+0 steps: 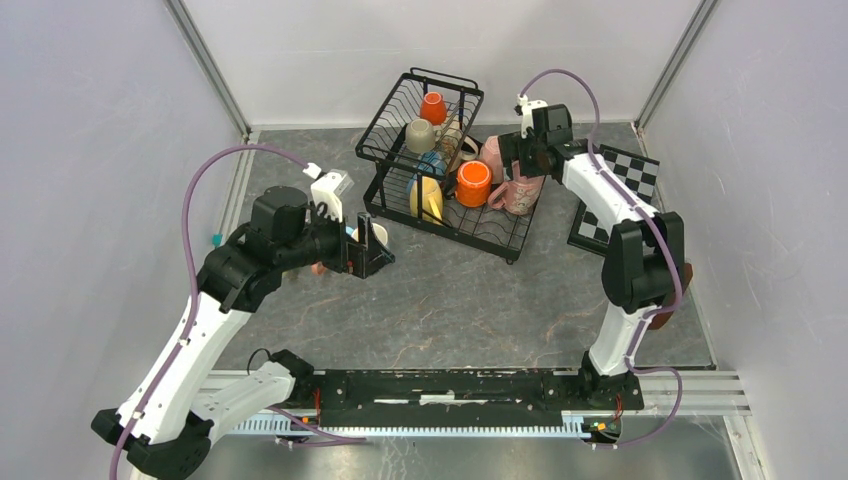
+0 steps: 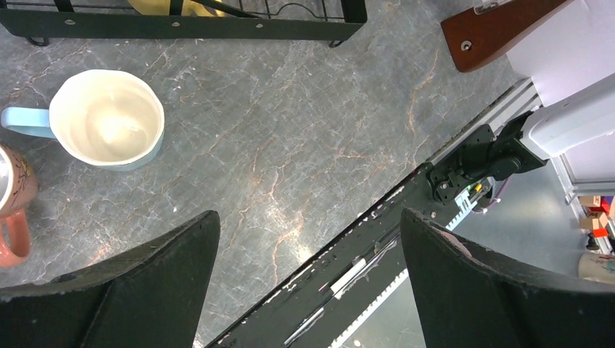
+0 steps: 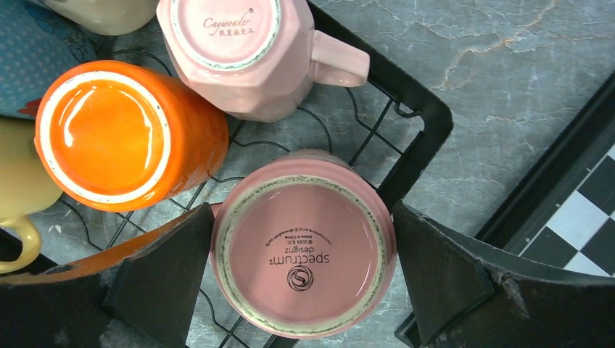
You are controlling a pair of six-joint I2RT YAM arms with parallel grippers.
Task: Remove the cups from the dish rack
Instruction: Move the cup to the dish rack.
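Note:
The black wire dish rack (image 1: 395,150) stands at the back centre with several cups in it. My right gripper (image 1: 515,172) hangs open over its right end. In the right wrist view its fingers (image 3: 163,268) straddle an upside-down pink cup (image 3: 303,243) without clamping it. Beside that one sit another pink cup (image 3: 232,54), an orange cup (image 3: 120,134) and a yellow cup (image 3: 18,196). My left gripper (image 1: 370,255) is open and empty (image 2: 308,246) over the table, next to an upright light blue cup (image 2: 109,119) and a pinkish-brown cup (image 2: 14,196).
A black-and-white checkered board (image 1: 615,195) lies just right of the rack, close to the right arm. The rack's lower front bar (image 2: 181,25) runs along the top of the left wrist view. The black base rail (image 1: 450,390) spans the near edge.

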